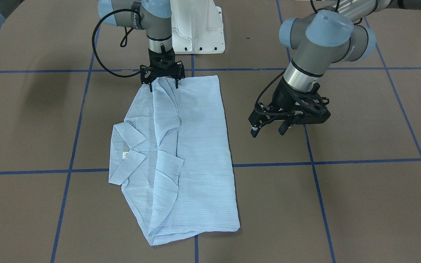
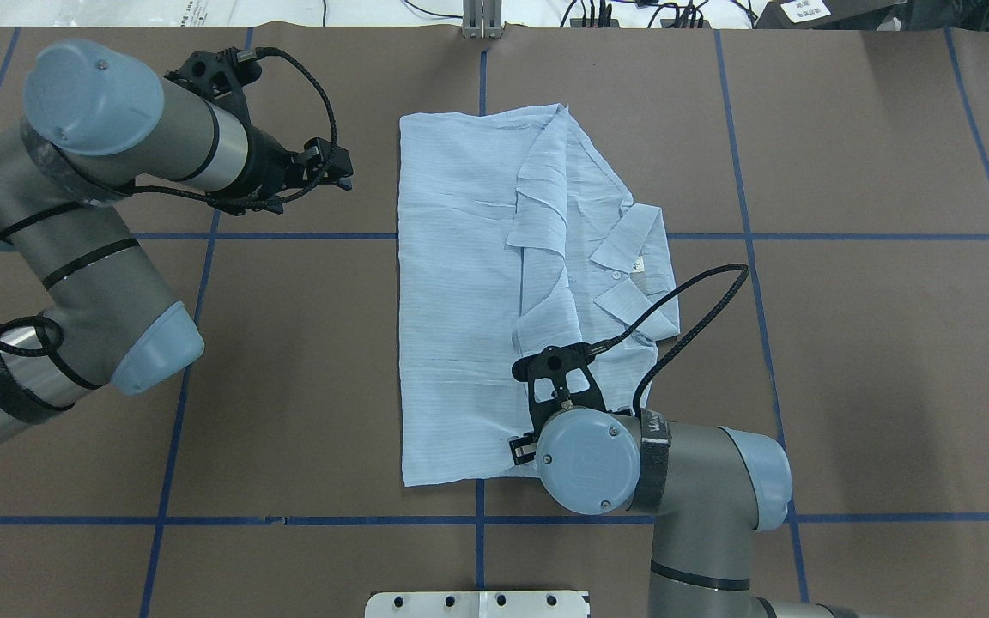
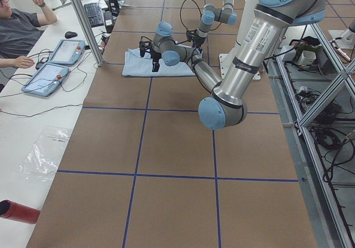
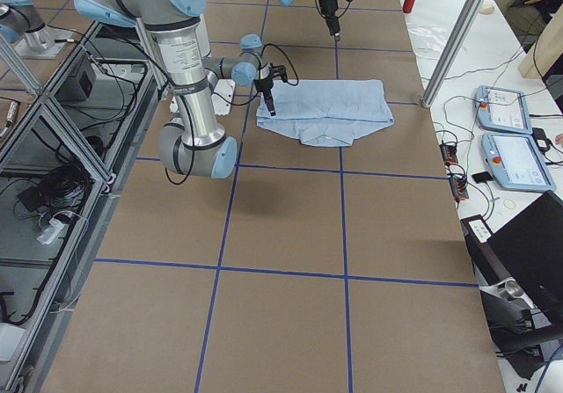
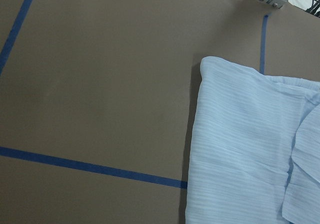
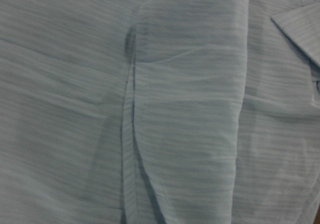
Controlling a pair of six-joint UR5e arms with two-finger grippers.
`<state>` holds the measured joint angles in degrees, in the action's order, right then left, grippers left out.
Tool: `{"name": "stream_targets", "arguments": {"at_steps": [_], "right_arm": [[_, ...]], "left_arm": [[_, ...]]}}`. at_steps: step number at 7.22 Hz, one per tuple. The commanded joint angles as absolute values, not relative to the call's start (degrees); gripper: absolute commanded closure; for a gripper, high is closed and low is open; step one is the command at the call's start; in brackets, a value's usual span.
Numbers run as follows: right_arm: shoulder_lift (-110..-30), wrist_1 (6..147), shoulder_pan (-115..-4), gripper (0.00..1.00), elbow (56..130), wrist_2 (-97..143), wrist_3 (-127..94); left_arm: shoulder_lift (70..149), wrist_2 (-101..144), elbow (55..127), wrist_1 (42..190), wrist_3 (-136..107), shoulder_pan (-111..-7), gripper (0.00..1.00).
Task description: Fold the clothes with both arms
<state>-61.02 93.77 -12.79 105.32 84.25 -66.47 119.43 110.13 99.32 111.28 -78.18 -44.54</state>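
Your shirt lay flat in the middle of the table as a rough rectangle. Its smooth panel was on the robot's left half, and the loose flaps and collar were on the right half, with the long axis running away from the white base. You had the right gripper pointing straight down at the shirt's base-side edge, about where the flaps met the smooth panel. Its fingers were spread wide with nothing pinched. The tips were at or just above the cloth, and I couldn't tell whether they touched. Its wrist camera saw only cloth and creases, so my read is that it was lined up to pinch that edge. You had the left gripper off the shirt, hanging tilted over bare table near the smooth long edge, toward its far end, with its fingers apart and empty. Its wrist camera framed the shirt's far left corner, so I'd guess that corner was its pick. One arm at the near edge and one toward the far end suits a two-point lift, so the thin fabric would turn over without sagging between grips. The risk is that the loose flaps could slide out during the lift.
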Motion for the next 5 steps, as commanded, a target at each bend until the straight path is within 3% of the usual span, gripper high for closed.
{"name": "stream_targets", "arguments": {"at_steps": [1, 5], "right_arm": [[-61.2, 94.5, -12.7, 0.0, 104.2, 84.2, -65.2], [-63.2, 94.6, -16.9, 0.0, 105.2, 84.9, -59.7]], "left_arm": [[119.4, 110.1, 98.8, 111.7, -78.2, -43.9, 0.0], [119.7, 110.1, 98.8, 111.9, -80.4, -42.4, 0.0]]}}
